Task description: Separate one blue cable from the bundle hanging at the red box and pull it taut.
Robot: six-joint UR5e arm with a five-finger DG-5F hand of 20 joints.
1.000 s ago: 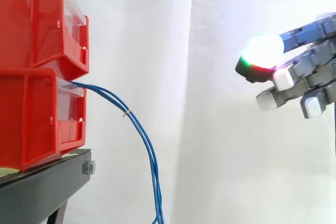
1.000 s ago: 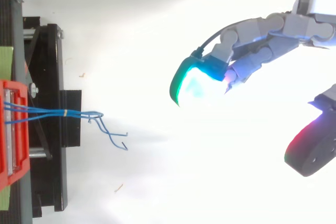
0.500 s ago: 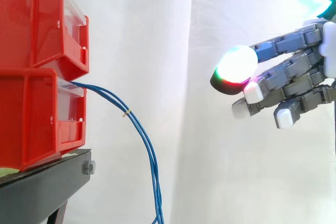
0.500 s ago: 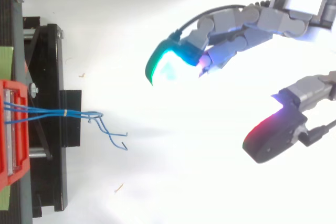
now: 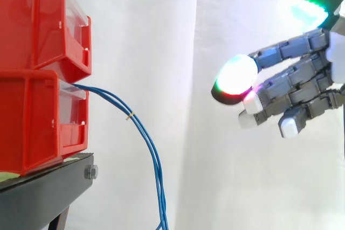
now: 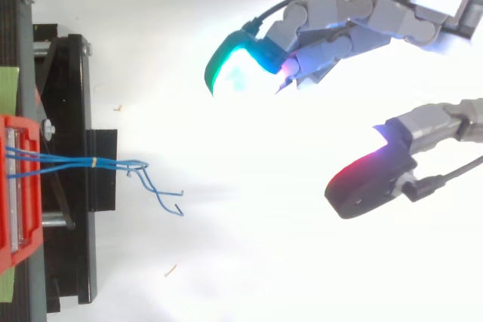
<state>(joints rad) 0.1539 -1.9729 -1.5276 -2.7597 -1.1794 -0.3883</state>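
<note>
The blue cables (image 5: 145,138) come out of the lower red box (image 5: 38,122) on the left. They hang down in a curve, side by side. A little yellow band (image 5: 129,116) ties them together near the box. The box sits on a black stand (image 5: 48,187). Well off to the right is the hand (image 5: 302,84). Its fingers (image 6: 332,24) and thumb (image 6: 370,182) are wide apart and hold nothing.

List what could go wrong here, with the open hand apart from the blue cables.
The blue cables run close together through a small tie, so the hand's thick pads could catch several, not one. A hard pull might shift the lower red bin they hang from on its black stand.
</note>
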